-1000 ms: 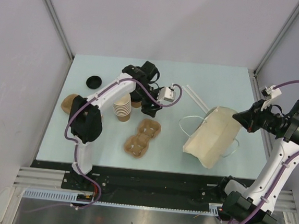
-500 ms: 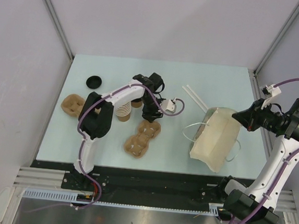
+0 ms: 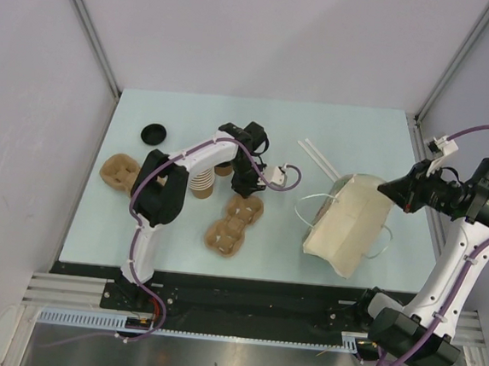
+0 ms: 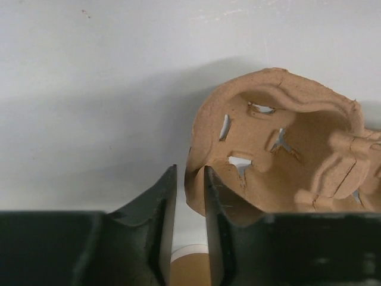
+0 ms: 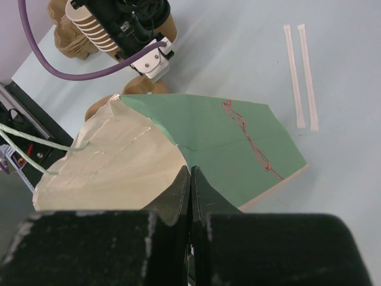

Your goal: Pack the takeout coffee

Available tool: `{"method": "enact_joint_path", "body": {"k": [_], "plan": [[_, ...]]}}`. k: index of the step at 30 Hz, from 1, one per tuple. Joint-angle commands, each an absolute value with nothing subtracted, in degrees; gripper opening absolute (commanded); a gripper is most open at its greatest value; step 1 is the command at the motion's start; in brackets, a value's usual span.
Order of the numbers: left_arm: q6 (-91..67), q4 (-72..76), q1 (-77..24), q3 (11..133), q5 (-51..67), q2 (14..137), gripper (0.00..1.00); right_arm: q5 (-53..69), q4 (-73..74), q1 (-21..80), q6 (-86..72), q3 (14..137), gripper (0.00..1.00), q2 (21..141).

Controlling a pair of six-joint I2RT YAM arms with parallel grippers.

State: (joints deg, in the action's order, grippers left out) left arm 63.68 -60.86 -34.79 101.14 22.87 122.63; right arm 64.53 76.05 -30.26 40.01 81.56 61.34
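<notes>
Since a moment ago our left gripper has come down to the far end of the cup carrier, and its fingers have narrowed. A slit of table shows between them at the carrier's rim. Our right gripper is pinched on the edge of the paper bag, at the right. The takeout cup stands just right of the stack of cups, partly behind our left arm. Another black lid lies well apart, far left.

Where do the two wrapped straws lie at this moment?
In the top view, the two wrapped straws lie side by side on the far right part of the table, just beyond the paper bag.
</notes>
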Motion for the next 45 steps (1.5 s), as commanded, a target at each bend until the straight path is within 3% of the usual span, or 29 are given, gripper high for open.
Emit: {"method": "enact_joint_path", "body": {"k": [1, 6, 13, 24, 37, 40, 45], "plan": [[65.83, -62.75, -35.16, 100.72, 24.43, 122.70, 0.22, 66.71, 74.53, -29.80, 38.58, 83.50, 0.00, 61.26], [65.04, -65.21, -35.16, 101.86, 25.83, 121.20, 0.00, 67.06, 74.35, -29.18, 38.32, 83.50, 0.00, 61.00], [58.03, -71.89, -35.07, 109.15, 32.86, 114.53, 0.00, 68.11, 72.69, -27.25, 36.04, 82.88, 0.00, 60.30], [45.19, -76.82, -31.03, 123.57, 32.96, 103.11, 0.00, 61.53, 56.18, -13.99, 14.97, 78.40, 0.00, 56.69], [28.74, -59.42, -26.37, 137.89, 12.66, 89.83, 0.00, 42.11, 45.27, 7.28, 4.31, 75.59, 0.00, 58.71], [27.42, -55.56, -27.33, 141.41, 11.52, 87.82, 0.00, 41.05, 43.69, 7.82, 3.43, 75.41, 0.00, 59.50], [29.26, -47.74, -34.61, 137.22, 8.71, 82.63, 0.00, 39.38, 42.19, 8.00, 2.29, 75.41, 0.00, 61.25]]}}
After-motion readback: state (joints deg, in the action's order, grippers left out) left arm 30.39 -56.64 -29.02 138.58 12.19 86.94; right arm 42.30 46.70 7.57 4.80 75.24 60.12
